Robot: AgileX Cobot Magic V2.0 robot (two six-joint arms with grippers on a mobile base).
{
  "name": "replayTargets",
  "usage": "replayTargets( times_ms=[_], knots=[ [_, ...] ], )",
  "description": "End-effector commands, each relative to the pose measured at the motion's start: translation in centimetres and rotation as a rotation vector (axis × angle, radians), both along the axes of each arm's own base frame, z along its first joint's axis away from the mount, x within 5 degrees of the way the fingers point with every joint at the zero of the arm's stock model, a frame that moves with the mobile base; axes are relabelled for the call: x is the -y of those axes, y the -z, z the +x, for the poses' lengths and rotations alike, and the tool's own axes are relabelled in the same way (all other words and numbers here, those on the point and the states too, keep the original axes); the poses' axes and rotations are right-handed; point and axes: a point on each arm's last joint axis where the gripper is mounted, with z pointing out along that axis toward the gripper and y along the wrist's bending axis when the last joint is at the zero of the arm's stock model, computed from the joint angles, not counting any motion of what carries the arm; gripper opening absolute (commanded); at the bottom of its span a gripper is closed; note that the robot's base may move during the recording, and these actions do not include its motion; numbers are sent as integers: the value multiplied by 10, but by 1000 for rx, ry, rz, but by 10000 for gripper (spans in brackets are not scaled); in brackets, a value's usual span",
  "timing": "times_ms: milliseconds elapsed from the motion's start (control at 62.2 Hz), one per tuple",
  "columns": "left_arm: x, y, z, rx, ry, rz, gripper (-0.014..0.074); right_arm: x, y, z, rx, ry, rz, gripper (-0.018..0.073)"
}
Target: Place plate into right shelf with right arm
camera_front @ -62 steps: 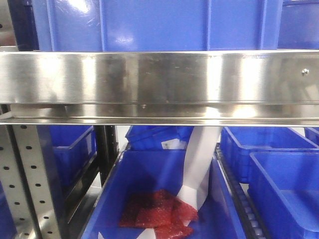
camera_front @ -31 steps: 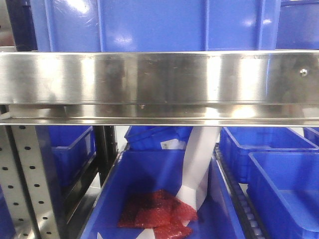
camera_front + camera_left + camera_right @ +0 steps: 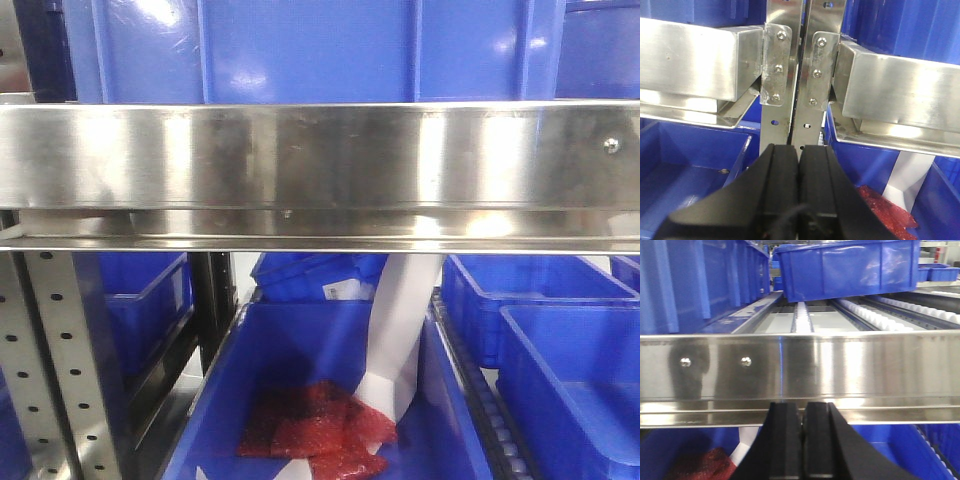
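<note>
No plate shows in any view. The steel shelf's wide front beam (image 3: 320, 155) spans the front view. It also fills the right wrist view (image 3: 840, 370), with roller tracks behind it. My right gripper (image 3: 803, 407) is shut and empty, just below and in front of that beam. My left gripper (image 3: 799, 150) is shut and empty, facing the perforated steel uprights (image 3: 805, 60) where two beams meet.
A large blue bin (image 3: 320, 50) stands on the shelf above the beam. Below, a blue bin (image 3: 300, 370) holds a red mesh bag (image 3: 315, 430) and a white strip (image 3: 400, 330). More blue bins (image 3: 560, 360) sit to the right. Another blue bin (image 3: 850, 267) sits on the rollers.
The front view swayed a few pixels left and came back. Nothing else has visibly moved.
</note>
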Motion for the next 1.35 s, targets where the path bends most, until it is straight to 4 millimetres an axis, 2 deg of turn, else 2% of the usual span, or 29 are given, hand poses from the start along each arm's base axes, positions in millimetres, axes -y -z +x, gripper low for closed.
replayTargets(
  times_ms=[0,1334],
  knots=[
    [0,-5,0,84,2,-11,-47,0,-8,-1,84,-1,-17,54],
    [0,-5,0,84,2,-11,-47,0,-5,-1,54,-2,-16,54]
  ],
)
